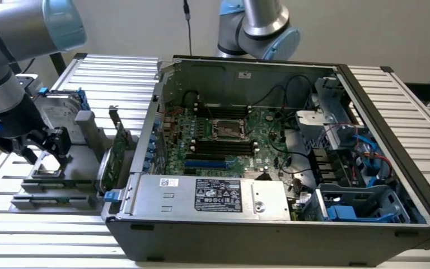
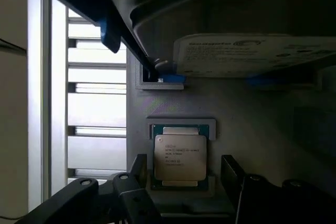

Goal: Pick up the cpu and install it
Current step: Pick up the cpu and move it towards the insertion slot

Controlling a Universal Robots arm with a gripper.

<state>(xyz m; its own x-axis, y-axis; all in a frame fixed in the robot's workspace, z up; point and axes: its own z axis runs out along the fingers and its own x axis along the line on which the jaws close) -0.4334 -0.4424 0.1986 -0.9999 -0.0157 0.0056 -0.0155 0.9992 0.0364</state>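
My gripper [image 2: 184, 163] stands with its jaws wide apart, one finger on each side of the cpu [image 2: 179, 157], clamped on nothing. The cpu lies flat in a shallow grey holder [image 2: 210, 127] on the fixture at the exterior view's left, outside the computer case [image 1: 275, 231] and well apart from the motherboard [image 1: 267, 126]. I judge it light, stiff and thin, with a smooth metal top that could slip and a delicate underside, so I'd take it by two opposite edges, squarely and gently.
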